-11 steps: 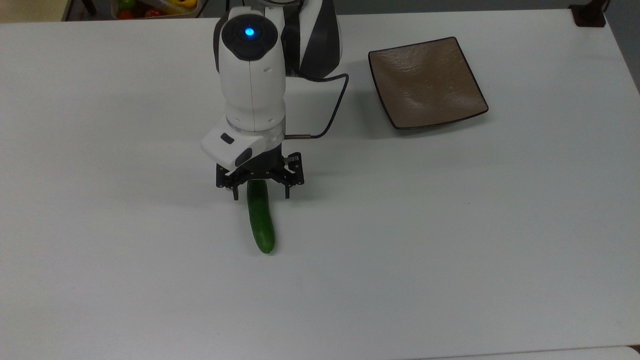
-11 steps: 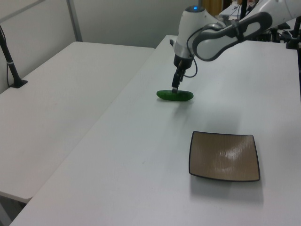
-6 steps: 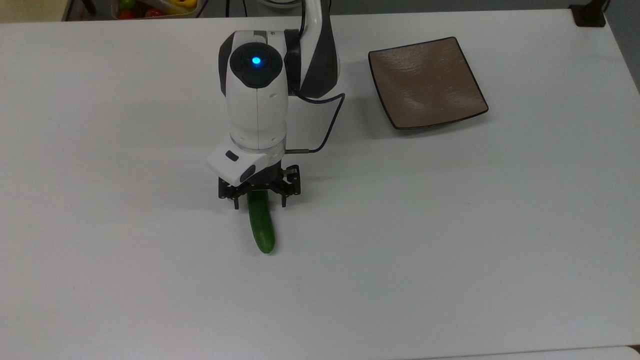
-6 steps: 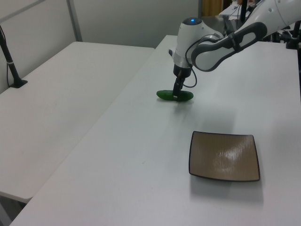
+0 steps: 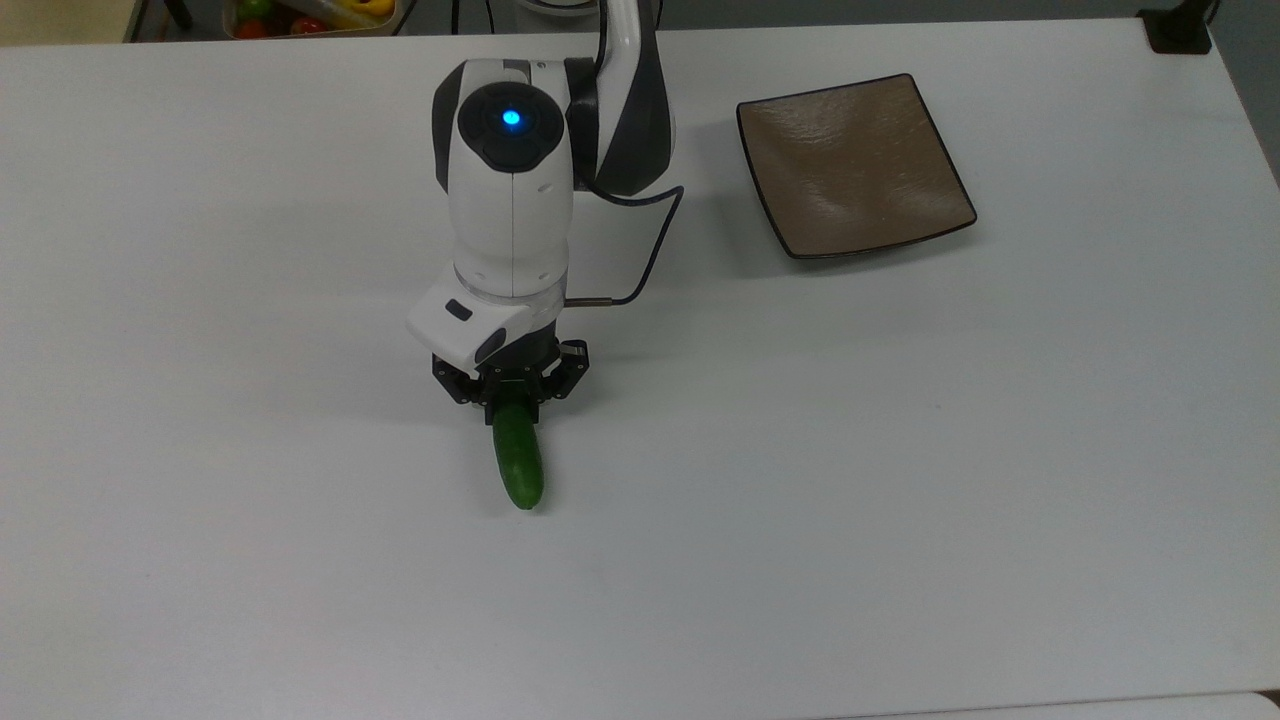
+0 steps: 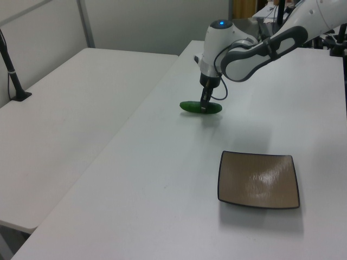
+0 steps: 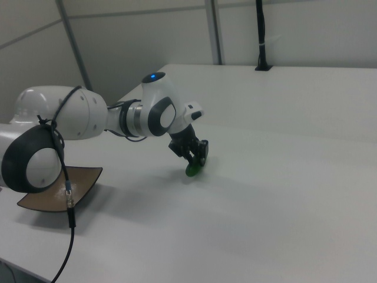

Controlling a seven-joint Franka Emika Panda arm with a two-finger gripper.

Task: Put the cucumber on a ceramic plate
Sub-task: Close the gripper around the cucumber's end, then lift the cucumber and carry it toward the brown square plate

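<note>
Arm (image 5: 510,190) is glossy white shells with dark grey/black bands at the joints; the last link is capped by a round black disc with a lit blue LED (image 5: 511,119). A white angled block sits at the wrist, with the hand (image 5: 512,392) below it: black, skeletal linkage, small bright screw heads. A thin dark cable (image 5: 650,250) loops from the upper arm to a metal plug at the wrist; another black cable hangs off the big joint in the right view.

White tables (image 6: 81,108) stand before pale partition walls (image 7: 147,35).
</note>
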